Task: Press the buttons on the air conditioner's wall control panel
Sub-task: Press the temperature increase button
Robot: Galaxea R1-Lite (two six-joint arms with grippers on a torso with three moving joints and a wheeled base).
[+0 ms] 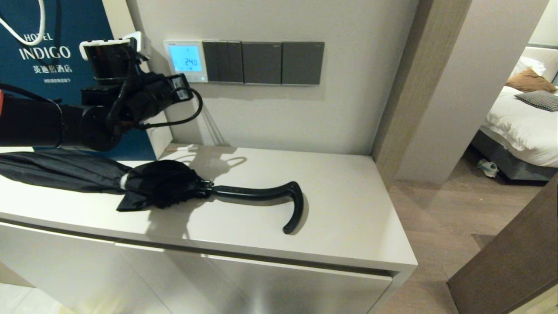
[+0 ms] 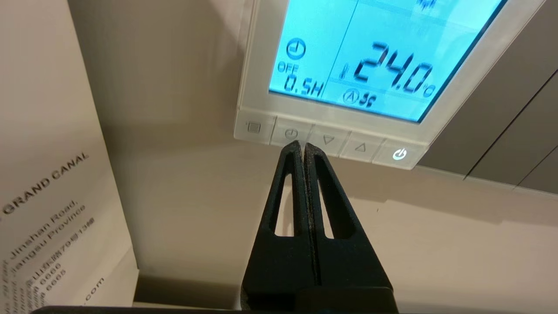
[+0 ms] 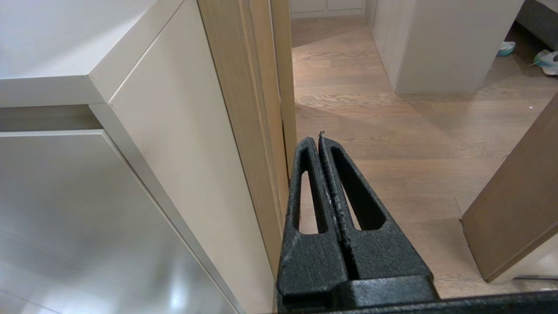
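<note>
The white wall control panel hangs on the wall, its screen lit light blue and reading 24.0. In the left wrist view the panel fills the top, with a row of pale buttons under the screen; the power button glows. My left gripper is shut and empty, its tips at the lower edge of the clock button, beside the down-arrow button; contact cannot be told. In the head view it sits just below the panel. My right gripper is shut and empty, parked low beside the cabinet.
Dark grey switch plates adjoin the panel on its right. A folded black umbrella with a hooked handle lies on the white cabinet top. A blue hotel bag stands at the left against the wall. A doorway opens at the right.
</note>
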